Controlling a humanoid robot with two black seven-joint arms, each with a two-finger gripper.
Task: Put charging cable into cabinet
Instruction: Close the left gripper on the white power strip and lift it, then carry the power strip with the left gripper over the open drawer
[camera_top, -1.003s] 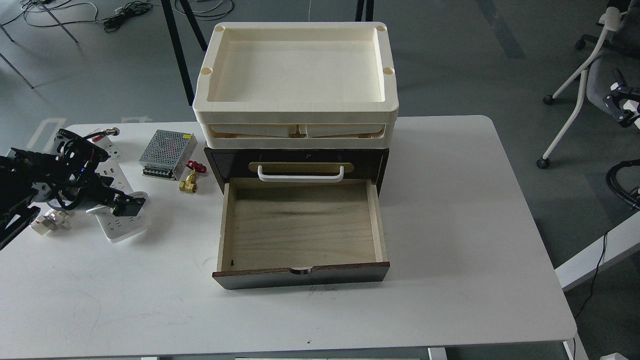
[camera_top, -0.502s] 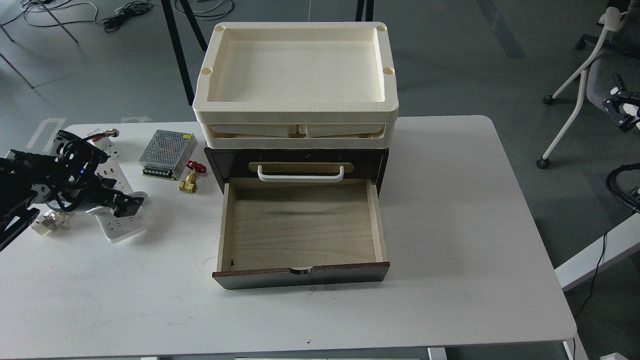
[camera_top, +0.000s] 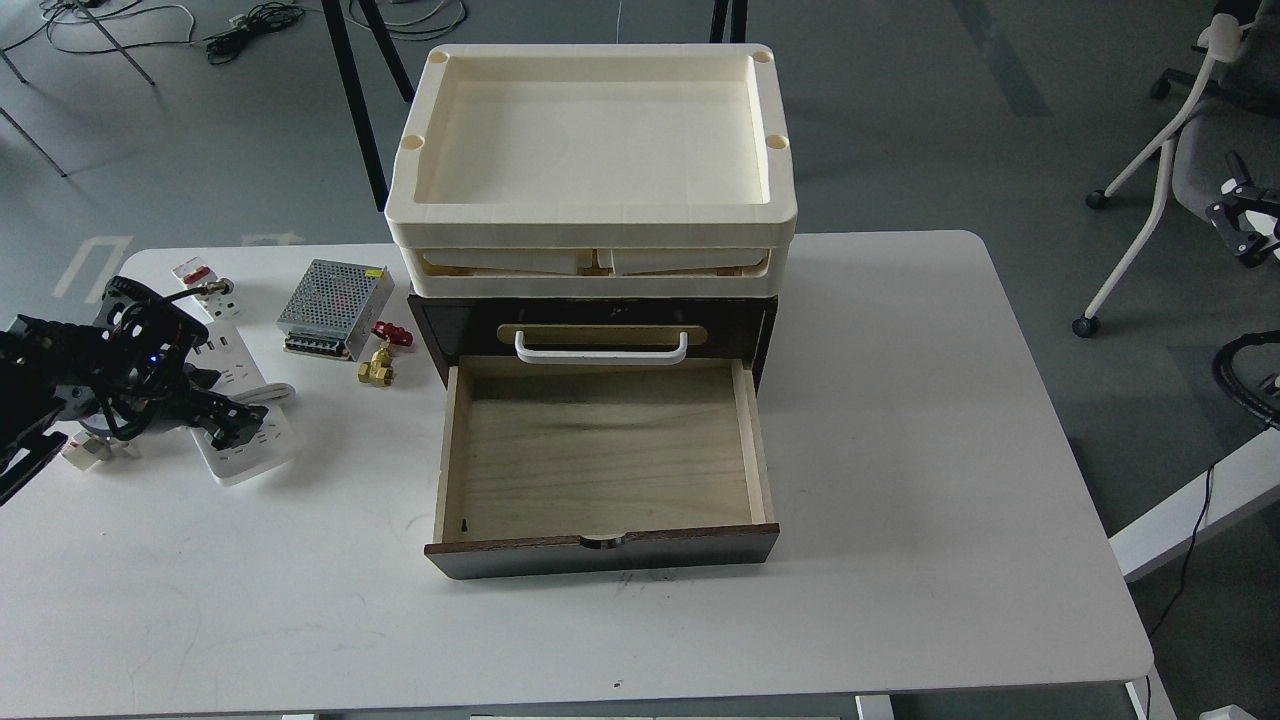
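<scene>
The charging cable (camera_top: 262, 440), a long white power strip with its white cord beside it, lies on the table at the left. My left gripper (camera_top: 228, 422) is right over the strip's middle, touching or nearly touching it. Its dark fingers merge, so I cannot tell whether they are open or shut. The cabinet (camera_top: 596, 322) stands mid-table, dark brown with a white bar handle. Its lower pale plywood drawer (camera_top: 600, 460) is pulled open and holds nothing. My right gripper is out of view.
Two cream plastic trays (camera_top: 590, 215) are stacked on the cabinet. A perforated silver box (camera_top: 335, 295) and a brass valve with a red handle (camera_top: 381, 358) lie between the strip and the cabinet. A small white block with a red mark (camera_top: 193, 272) and a white plug (camera_top: 85, 448) lie at the far left.
My left gripper has shifted a little left and lower over the power strip. The strip still lies on the table, and the cabinet and drawer have not moved.
</scene>
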